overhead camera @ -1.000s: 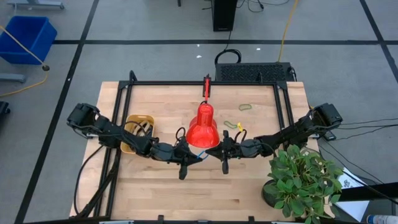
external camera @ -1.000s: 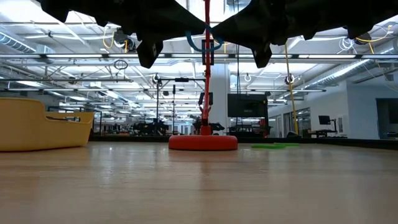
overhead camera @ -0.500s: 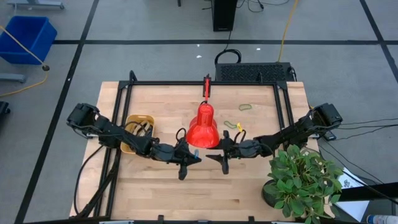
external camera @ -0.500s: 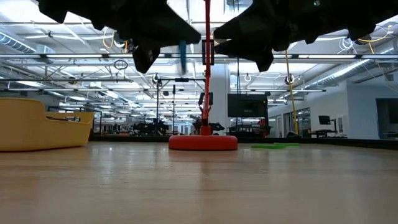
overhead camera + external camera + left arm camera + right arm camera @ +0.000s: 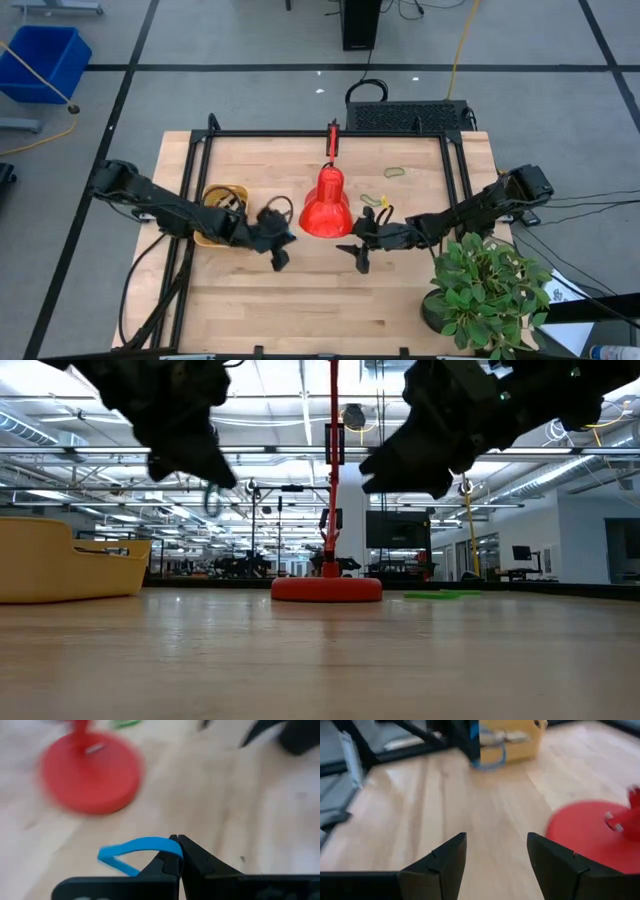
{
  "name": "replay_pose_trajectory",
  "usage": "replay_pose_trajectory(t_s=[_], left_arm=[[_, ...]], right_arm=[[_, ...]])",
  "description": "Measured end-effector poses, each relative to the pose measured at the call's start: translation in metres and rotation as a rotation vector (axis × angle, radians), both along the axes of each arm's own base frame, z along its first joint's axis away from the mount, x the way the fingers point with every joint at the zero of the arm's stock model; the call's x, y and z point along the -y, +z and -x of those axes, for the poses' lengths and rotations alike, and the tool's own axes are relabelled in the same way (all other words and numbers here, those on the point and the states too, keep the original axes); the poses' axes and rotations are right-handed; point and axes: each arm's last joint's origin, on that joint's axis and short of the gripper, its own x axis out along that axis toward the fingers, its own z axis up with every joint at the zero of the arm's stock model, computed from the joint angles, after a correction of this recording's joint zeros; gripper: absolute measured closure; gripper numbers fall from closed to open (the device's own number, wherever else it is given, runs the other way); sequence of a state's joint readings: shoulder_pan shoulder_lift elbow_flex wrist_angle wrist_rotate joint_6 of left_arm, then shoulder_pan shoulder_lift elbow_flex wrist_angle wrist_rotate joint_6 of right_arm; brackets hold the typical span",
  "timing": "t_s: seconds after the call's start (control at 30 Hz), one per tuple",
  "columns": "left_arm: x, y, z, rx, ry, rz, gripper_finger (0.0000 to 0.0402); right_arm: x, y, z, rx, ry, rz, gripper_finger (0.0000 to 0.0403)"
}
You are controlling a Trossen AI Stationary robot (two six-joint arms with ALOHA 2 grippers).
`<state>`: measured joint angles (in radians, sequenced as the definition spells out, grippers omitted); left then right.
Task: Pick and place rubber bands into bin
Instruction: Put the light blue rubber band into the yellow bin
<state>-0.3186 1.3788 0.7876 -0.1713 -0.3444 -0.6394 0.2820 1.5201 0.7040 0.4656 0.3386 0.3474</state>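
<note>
My left gripper (image 5: 290,238) is shut on a blue rubber band (image 5: 137,849), above the table between the yellow bin (image 5: 222,210) and the red lamp (image 5: 325,205). The band also shows in the low view (image 5: 212,500) and in the right wrist view (image 5: 490,762). My right gripper (image 5: 346,248) is open and empty (image 5: 495,852), just right of the lamp's base (image 5: 326,588) and above the table. Two green bands (image 5: 395,171) (image 5: 370,199) lie flat on the table beyond it. The bin holds several bands. My left gripper pinches one end of the blue band's loop (image 5: 172,848) between its two fingertips. The fingers slant down toward the table's right side. The rest of the loop hangs slack below the fingers (image 5: 212,502), clear of the table.
The lamp stands on its round base mid-table, its stem (image 5: 332,470) rising between the two arms. A potted plant (image 5: 485,290) stands at the near right corner. A black frame (image 5: 320,134) borders the table's far side. Bare wood lies in front of both grippers.
The blue band, which hung between the two grippers, has come away from my right gripper and stays in my left. My left gripper has carried it toward the table's left edge, closer to the bin. My right gripper has stayed near the lamp's base.
</note>
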Motion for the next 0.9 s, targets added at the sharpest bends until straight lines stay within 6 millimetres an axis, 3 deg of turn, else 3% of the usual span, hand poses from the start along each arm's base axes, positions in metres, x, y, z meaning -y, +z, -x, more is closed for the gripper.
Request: replay_pose_trajectory(t_s=[0.37,0.57,0.77,0.9], left_arm=[[-0.029,0.021,0.063,-0.212,0.319,-0.001,0.0398],[-0.042,0.016,0.089,-0.373,0.553,0.039,0.0397],[-0.048,0.011,0.097,-0.467,0.692,0.09,0.0396],[-0.052,0.011,0.097,-0.486,0.724,0.137,0.039]], right_arm=[[0.017,0.004,0.008,-0.092,-0.042,0.039,0.0198],[0.018,0.006,0.009,-0.101,-0.012,0.104,0.0201],[0.019,0.004,0.01,-0.121,0.001,0.14,0.0198],[0.03,-0.001,0.011,-0.169,-0.089,0.052,0.02]])
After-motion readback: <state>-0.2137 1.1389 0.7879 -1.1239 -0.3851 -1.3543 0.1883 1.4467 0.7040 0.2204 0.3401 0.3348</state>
